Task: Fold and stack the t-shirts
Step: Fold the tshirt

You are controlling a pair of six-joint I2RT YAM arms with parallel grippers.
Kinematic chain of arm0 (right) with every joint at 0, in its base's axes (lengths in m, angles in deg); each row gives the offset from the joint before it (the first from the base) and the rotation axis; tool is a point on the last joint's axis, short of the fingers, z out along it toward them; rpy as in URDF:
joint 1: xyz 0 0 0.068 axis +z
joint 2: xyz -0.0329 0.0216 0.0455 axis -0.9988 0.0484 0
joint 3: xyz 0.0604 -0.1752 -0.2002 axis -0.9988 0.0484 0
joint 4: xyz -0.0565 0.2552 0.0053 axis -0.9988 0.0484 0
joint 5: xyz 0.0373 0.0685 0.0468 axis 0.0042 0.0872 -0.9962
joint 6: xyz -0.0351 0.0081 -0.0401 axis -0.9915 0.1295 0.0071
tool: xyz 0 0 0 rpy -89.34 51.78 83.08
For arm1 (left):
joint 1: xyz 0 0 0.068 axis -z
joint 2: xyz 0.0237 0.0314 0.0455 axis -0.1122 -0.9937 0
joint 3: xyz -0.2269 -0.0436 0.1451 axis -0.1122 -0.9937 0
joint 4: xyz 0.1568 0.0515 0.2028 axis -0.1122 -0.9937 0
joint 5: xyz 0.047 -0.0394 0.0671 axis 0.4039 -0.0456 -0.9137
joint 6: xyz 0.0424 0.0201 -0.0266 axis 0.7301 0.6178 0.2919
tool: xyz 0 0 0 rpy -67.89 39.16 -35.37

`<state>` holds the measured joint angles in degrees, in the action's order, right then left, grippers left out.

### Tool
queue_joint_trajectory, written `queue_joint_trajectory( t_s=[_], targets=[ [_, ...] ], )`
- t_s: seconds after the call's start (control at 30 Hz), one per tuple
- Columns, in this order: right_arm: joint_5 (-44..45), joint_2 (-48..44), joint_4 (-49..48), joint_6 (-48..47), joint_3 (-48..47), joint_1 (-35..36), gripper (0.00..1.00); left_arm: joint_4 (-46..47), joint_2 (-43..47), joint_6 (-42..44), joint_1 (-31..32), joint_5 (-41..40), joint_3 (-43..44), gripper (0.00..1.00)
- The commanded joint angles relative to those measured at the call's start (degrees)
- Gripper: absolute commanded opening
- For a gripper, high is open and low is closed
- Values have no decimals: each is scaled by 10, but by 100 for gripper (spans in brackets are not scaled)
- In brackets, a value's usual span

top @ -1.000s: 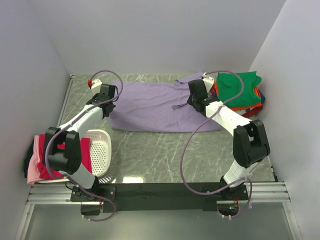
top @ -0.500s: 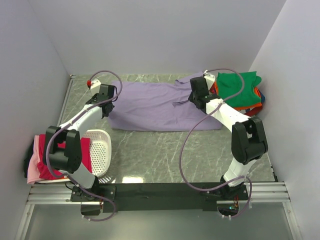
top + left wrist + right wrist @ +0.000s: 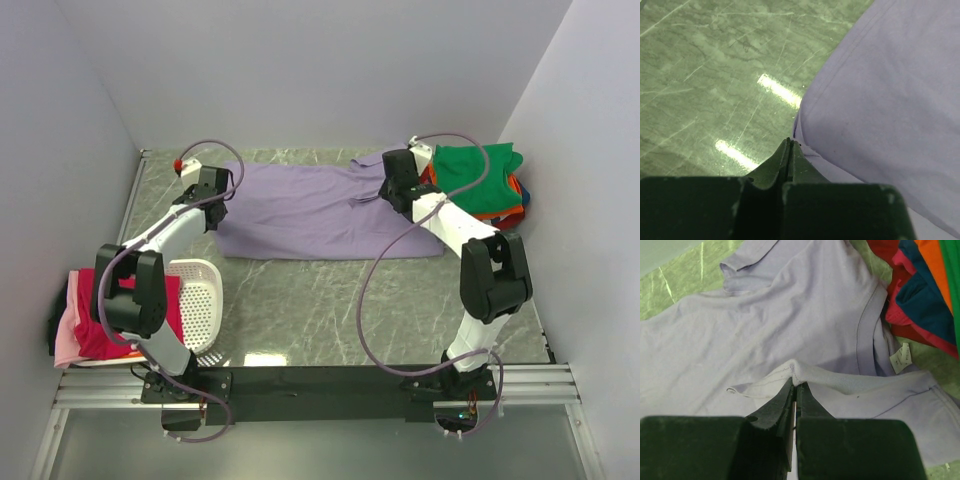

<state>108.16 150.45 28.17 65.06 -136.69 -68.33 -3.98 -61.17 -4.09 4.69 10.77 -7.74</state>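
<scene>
Left jaws: fully closed, tips meeting on the hem at the 9 o'clock edge of the lavender t-shirt [image 3: 880,100]; the cloth edge draws to a point at the tips and appears pinched.

Right jaws: fully closed on a raised fold of the same shirt just below the collar [image 3: 867,325]; a white label [image 3: 901,359] shows inside the neck.

The shirt lies spread flat across the far half of the desk [image 3: 320,300], collar end towards 3 o'clock.

Folded stack [image 3: 480,180] at 2 o'clock, touching the collar end: green on top, orange, blue and red edges beneath.

White basket [image 3: 200,300] at 8 o'clock standing upright; magenta and pink shirts [image 3: 85,325] in it at the desk's edge.
</scene>
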Motion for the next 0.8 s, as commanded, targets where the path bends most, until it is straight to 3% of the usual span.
queue_joint_trajectory(
  t_s=[0.0, 0.6, 0.67, 0.7, 0.77],
  targets=[
    [11, 11, -18, -6, -28, -5, 0, 11, -9, 9, -4, -16, 33, 0],
    [28, 49, -2, -10, -63, -19, 0, 9, -91, 30, -11, -5, 99, 1],
    [26, 55, 1, -13, -75, -24, 0, -1, -99, 28, -11, -10, 119, 8],
    [25, 59, 6, -14, -81, -27, 2, -11, -103, 27, -11, -14, 126, 18],
    [18, 58, 9, -21, -93, -32, 14, -13, -90, 23, -11, -14, 135, 27]
  ],
)
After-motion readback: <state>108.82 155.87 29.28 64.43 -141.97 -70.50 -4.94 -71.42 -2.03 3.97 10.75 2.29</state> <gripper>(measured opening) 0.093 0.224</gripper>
